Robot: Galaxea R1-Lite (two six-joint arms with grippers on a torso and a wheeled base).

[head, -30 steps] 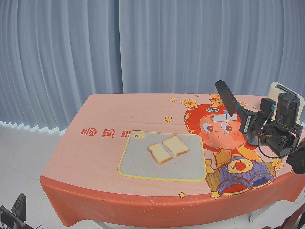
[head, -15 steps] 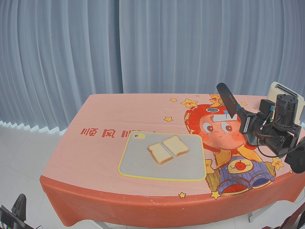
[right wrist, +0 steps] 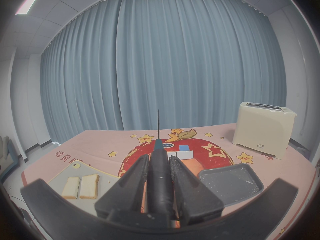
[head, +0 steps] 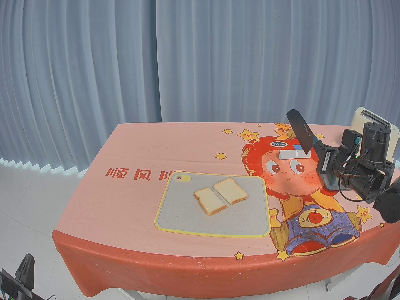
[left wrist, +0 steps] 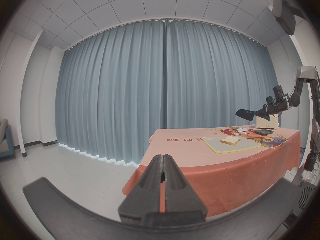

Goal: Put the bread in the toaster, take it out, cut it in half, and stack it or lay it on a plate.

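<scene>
While the right gripper (head: 323, 157) is pinching the knife (head: 301, 129) by its handle, blade tilting upward, the bread halves (head: 209, 201) are lying cut on the cutting board (head: 183, 217), well left of the blade. Setting down looks due: it should be lowering slowly, flat, toward the white rest (head: 293, 154) beneath the blade.

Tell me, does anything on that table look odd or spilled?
Nothing is spilled or broken. The one odd sight is the knife, which the right gripper, jaws shut, holds in the air over the right side of the table, blade tilted upward. The two bread halves lie side by side on the cutting board.
</scene>
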